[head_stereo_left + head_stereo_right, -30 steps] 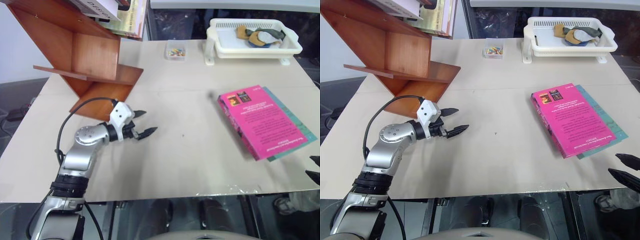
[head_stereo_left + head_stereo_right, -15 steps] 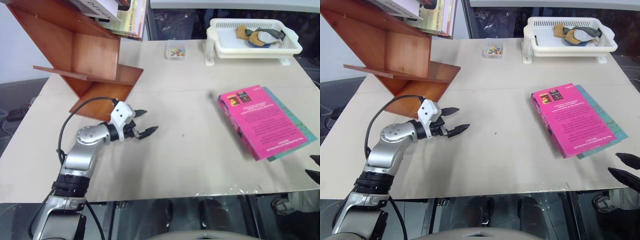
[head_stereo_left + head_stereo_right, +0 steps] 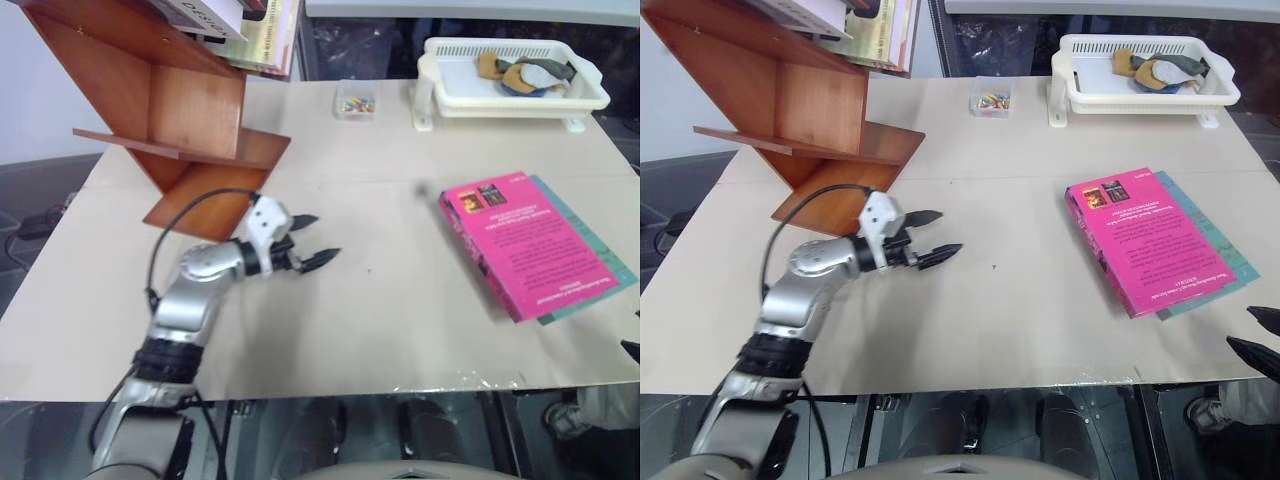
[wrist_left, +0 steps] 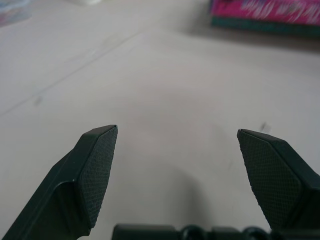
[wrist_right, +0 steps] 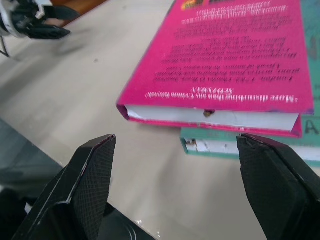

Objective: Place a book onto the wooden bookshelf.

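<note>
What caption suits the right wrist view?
Open right claw faces the pink book lying on a teal book.

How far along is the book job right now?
Done: nothing. The book lies flat on the teal book at the table's right side, ungrasped.
In hand: nothing. The left gripper is open above mid-table; the right gripper is open facing the pink book's page edge.
Left: grasp, carry and place it on the wooden bookshelf.

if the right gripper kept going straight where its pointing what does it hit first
Most likely the book: the open right gripper faces its white page edge, with bare table between them. The teal book lies directly under it and could be met first if the gripper runs low; depth is unclear.
</note>
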Controlling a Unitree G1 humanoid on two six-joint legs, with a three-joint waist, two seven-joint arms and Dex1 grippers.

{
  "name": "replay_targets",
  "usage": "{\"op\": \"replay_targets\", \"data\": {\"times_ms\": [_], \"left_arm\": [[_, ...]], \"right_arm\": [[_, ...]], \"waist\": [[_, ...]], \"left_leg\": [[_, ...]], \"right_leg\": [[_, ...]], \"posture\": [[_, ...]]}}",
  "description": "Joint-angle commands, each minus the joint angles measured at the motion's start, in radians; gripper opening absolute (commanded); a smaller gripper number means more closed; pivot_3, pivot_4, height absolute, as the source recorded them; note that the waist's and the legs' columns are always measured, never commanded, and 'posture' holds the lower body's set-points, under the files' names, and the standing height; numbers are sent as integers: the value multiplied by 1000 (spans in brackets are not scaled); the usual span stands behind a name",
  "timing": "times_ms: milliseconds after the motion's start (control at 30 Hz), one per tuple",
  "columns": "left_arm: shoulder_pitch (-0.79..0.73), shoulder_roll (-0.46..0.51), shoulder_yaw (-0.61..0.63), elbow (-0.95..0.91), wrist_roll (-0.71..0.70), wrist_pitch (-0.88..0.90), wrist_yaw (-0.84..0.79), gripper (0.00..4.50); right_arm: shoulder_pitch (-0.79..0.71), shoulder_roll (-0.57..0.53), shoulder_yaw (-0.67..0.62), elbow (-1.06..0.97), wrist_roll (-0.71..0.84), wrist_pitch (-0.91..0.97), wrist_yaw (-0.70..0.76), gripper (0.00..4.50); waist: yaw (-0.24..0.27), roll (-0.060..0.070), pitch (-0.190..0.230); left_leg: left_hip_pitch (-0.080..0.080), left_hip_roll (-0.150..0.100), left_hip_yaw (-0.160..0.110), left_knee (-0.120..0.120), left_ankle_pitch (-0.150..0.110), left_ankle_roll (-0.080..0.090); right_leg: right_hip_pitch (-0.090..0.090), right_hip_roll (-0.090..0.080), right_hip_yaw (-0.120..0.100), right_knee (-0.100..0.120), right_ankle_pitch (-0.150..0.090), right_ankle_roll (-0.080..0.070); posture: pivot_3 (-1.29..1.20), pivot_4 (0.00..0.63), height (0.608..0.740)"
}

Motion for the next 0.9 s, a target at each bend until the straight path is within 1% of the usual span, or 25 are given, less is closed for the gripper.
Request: {"op": "replay_targets", "data": {"times_ms": [33, 133, 267, 400, 567, 733, 867, 900], "left_arm": [[-73, -70, -60, 54, 25, -61, -14, 4233], [-109, -127, -105, 102, 52, -95, -17, 4233], [-159, -222, -133, 139, 53, -73, 6, 4233], [-208, -339, -151, 188, 20, -6, 12, 4233], [-247, -438, -127, 196, -28, 120, 41, 4233], [-259, -502, -126, 156, -79, 259, 77, 4233], [-255, -515, -140, 110, -105, 372, 99, 4233], [-254, -524, -130, 104, -122, 404, 108, 4233]], "right_arm": [[40, 19, -79, -99, 88, 39, 1, 3934], [62, 27, -99, -145, 101, 42, -15, 3934], [94, 42, -127, -179, 86, 27, -39, 3934], [137, 52, -176, -204, 85, 27, -55, 3934], [169, 71, -195, -224, 97, 22, -59, 3934], [185, 93, -210, -241, 89, 0, -78, 3934], [191, 103, -229, -253, 53, -29, -127, 3934], [202, 104, -239, -261, 65, -20, -130, 3934]], "waist": [[-2, 0, 0], [-7, 0, 0], [-5, -1, 0], [1, -1, 0], [-4, -3, 0], [-5, -3, 0], [-5, -3, 0], [-5, -3, 0]], "left_leg": [[0, 0, 0, 0, 0, 0], [0, 0, 1, 0, 0, 0], [0, 0, 1, 0, 0, 0], [0, 0, 0, 0, 0, 1], [-1, -1, 0, 1, 0, 1], [0, 0, 0, 1, 0, 1], [0, 0, 0, 1, 0, 1], [0, 0, 0, 2, 0, 1]], "right_leg": [[0, 0, 0, 0, 0, 0], [0, 0, 0, 0, 0, 0], [0, 1, 0, 0, 0, 0], [0, 1, 0, 0, 0, 0], [1, 2, 0, 0, 0, 1], [1, 2, 0, 0, 0, 1], [1, 2, 0, 1, 0, 1], [1, 2, 0, 0, 0, 1]], "posture": [[0, 150, 740], [0, 150, 740], [0, 150, 740], [0, 150, 740], [0, 150, 740], [0, 150, 740], [0, 150, 740], [0, 150, 740]]}}
